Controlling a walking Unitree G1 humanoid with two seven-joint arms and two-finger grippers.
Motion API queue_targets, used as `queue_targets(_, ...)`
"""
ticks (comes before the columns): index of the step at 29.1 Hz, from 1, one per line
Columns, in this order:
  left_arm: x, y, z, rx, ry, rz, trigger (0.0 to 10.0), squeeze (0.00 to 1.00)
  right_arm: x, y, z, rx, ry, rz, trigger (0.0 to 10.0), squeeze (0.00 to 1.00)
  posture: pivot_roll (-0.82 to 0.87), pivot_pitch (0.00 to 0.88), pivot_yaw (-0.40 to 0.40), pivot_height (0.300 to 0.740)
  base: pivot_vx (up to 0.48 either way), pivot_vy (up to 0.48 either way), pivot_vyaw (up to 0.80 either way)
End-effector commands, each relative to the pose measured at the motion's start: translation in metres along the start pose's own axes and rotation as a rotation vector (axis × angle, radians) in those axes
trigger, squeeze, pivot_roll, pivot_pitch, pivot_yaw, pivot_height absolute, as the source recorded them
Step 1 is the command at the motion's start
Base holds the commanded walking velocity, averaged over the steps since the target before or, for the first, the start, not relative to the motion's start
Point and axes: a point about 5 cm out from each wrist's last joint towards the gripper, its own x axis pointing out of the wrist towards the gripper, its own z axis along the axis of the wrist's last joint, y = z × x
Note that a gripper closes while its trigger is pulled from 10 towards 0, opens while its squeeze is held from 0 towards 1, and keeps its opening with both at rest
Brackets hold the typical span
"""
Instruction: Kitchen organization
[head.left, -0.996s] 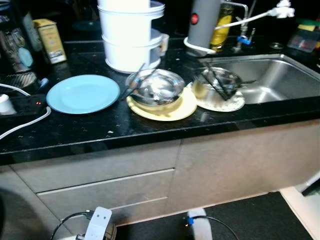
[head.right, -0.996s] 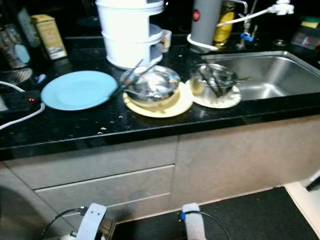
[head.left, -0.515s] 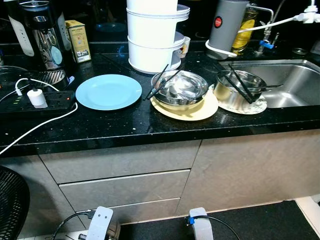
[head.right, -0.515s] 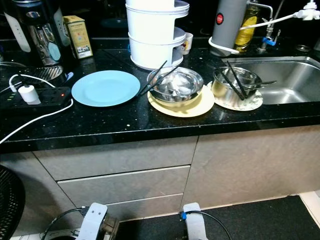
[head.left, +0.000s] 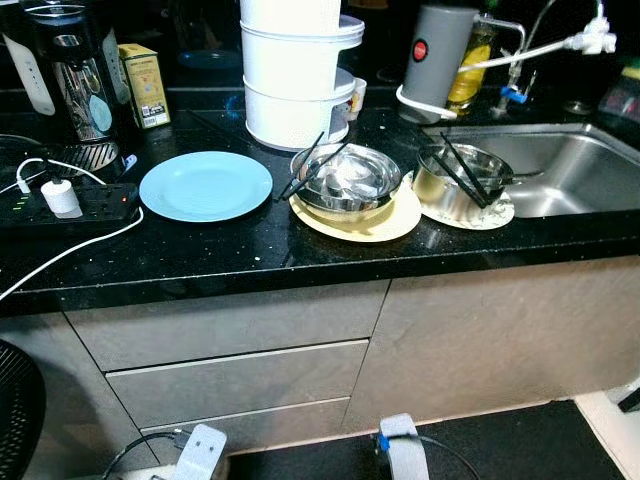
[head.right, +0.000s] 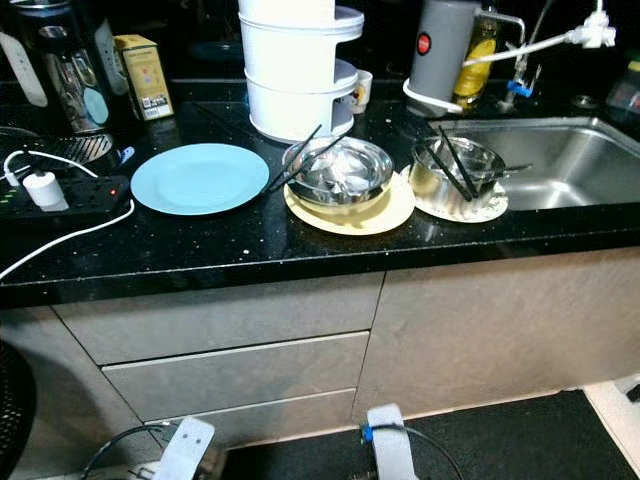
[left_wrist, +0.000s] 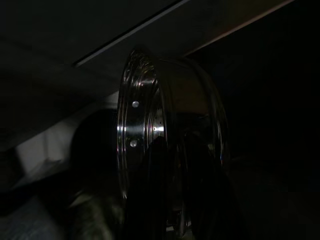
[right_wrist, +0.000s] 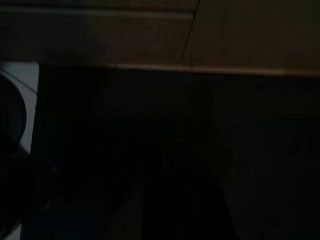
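You are gripping a steel bowl (left_wrist: 170, 145) in the left jaws (left_wrist: 172, 200), hanging below the bench (head.left: 300, 255) front edge; right jaws' state: cannot tell.

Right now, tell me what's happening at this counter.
The robot stands facing a black kitchen counter with both arms hanging low; nothing on top is being handled. A blue plate lies bare, beside a steel bowl with black chopsticks on a yellow plate. A smaller steel pot sits on a white plate next to the sink. The left wrist view shows a shiny metal rim at the left gripper; the grip itself is too dark to judge.
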Motion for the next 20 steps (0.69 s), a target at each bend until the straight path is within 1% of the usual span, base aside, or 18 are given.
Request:
queue_targets(1, -0.003, 0.0, -0.008, 0.041, 0.01, 0.005, 10.0, 0.0, -0.003, 0.003, -0.011, 0.03, 0.038, 0.011, 10.0, 0.0, -0.02, 0.111, -0.087, 0.74, 0.0, 0.0, 0.0)
queue_targets(3, -0.005, 0.0, -0.011, 0.074, 0.017, 0.011, 10.0, 0.0, -0.004, 0.006, -0.014, 0.038, 0.04, 0.024, 10.0, 0.0, -0.02, 0.104, -0.082, 0.74, 0.0, 0.0, 0.0)
queue_targets(5, -0.006, -0.001, -0.016, 0.064, 0.037, 0.003, 10.0, 0.0, -0.004, 0.009, -0.015, 0.034, 0.043, 0.029, 10.0, 0.0, -0.02, 0.102, -0.071, 0.74, 0.0, 0.0, 0.0)
queue_targets(7, -0.007, -0.002, -0.019, 0.09, 0.043, -0.007, 10.0, 0.0, -0.003, 0.011, -0.015, 0.033, 0.047, 0.029, 10.0, 0.0, -0.02, 0.099, -0.066, 0.74, 0.0, 0.0, 0.0)
queue_targets(8, -0.007, -0.003, -0.018, 0.125, 0.03, -0.016, 10.0, 0.0, -0.003, 0.011, -0.014, 0.038, 0.046, 0.024, 10.0, 0.0, -0.03, 0.095, -0.06, 0.74, 0.0, 0.0, 0.0)
queue_targets(9, -0.007, -0.003, -0.018, 0.125, 0.03, -0.016, 10.0, 0.0, -0.003, 0.011, -0.014, 0.038, 0.046, 0.024, 10.0, 0.0, -0.03, 0.095, -0.06, 0.74, 0.0, 0.0, 0.0)
queue_targets(11, -0.007, -0.005, -0.011, 0.269, -0.051, -0.027, 10.0, 0.0, -0.003, 0.009, -0.013, 0.052, 0.046, 0.013, 10.0, 0.0, -0.02, 0.078, -0.058, 0.74, 0.0, 0.0, 0.0)
queue_targets(12, -0.007, -0.006, -0.009, 0.311, -0.071, -0.028, 10.0, 0.0, -0.003, 0.008, -0.013, 0.061, 0.048, 0.01, 10.0, 0.0, -0.02, 0.078, -0.058, 0.74, 0.0, 0.0, 0.0)
queue_targets(16, -0.006, -0.011, -0.008, 0.298, -0.062, -0.046, 10.0, 0.0, -0.003, 0.005, -0.016, 0.069, 0.063, 0.001, 10.0, 0.0, 0.0, 0.055, -0.08, 0.74, 0.0, 0.0, 0.0)
queue_targets(20, -0.007, -0.015, -0.011, 0.272, -0.038, -0.059, 10.0, 0.0, -0.004, 0.006, -0.019, 0.065, 0.072, -0.001, 10.0, 0.0, 0.0, 0.044, -0.075, 0.74, 0.0, 0.0, 0.0)
